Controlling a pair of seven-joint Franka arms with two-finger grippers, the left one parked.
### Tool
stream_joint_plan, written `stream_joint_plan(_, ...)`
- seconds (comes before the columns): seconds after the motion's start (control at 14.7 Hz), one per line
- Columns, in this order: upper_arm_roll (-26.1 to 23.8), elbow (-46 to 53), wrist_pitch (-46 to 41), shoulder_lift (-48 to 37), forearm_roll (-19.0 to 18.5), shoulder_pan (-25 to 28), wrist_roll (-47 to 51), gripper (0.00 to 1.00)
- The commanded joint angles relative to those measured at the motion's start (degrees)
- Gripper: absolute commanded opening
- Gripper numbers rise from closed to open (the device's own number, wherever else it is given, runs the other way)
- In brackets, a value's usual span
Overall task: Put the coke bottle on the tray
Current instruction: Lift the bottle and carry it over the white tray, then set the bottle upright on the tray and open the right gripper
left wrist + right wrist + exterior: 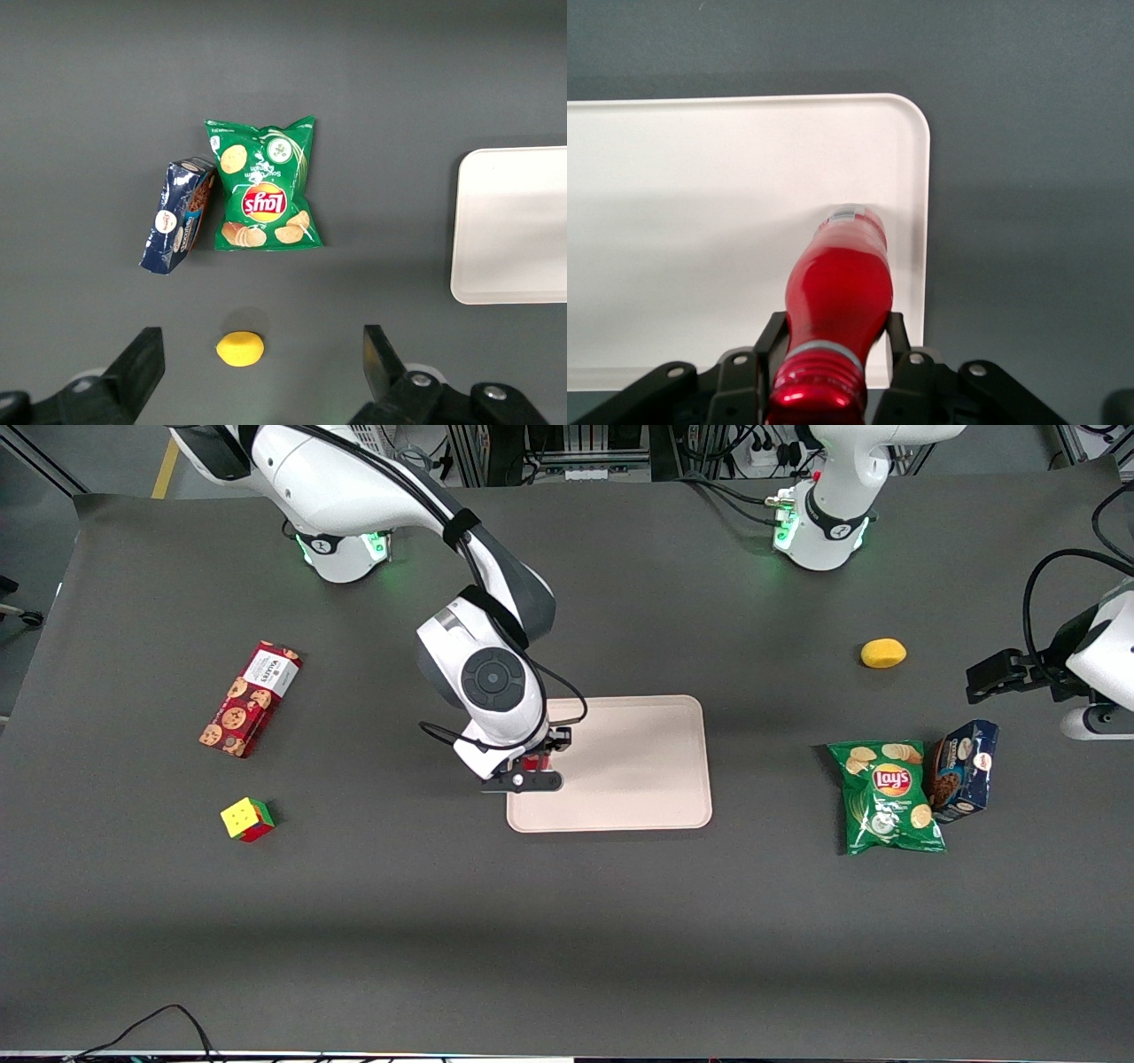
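The gripper (833, 354) clenched the bottle (837, 292) near its neck. The bottle stood over the tray (700, 177), beside its rim.

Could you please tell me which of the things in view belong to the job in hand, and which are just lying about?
Part of the job:
- small red coke bottle, held in the gripper over the tray
- large flat pale beige-pink tray

Just lying about:
- red cookie box
- colourful puzzle cube
- green crisp bag
- dark blue cookie box
- yellow lemon
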State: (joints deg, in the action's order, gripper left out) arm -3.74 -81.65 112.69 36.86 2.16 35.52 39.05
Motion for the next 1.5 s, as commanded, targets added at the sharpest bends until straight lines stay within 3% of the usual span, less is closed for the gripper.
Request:
stream_joint_plan(0.0,-0.39,2.02,-0.37,1.11,-0.66,0.16,1.56,0.0)
stream_joint_plan(0.61,-0.39,2.19,0.34,2.25,-1.54,0.16,1.29,0.0)
stream_joint_plan(0.68,-0.39,2.2,0.34,2.25,-1.54,-0.1,1.21,0.2)
stream_joint_plan(0.75,-0.39,2.2,0.34,2.25,-1.46,-0.19,1.29,0.46)
stream_joint_plan(0.82,-0.3,2.11,0.51,2.25,-1.63,-0.01,1.64,0.86)
stream_joint_plan(0.88,-0.3,2.11,0.6,2.25,-1.54,0.08,1.64,1.0)
stream_joint_plan(1.43,-0.39,2.2,0.42,0.5,-1.11,-0.01,1.82,1.0)
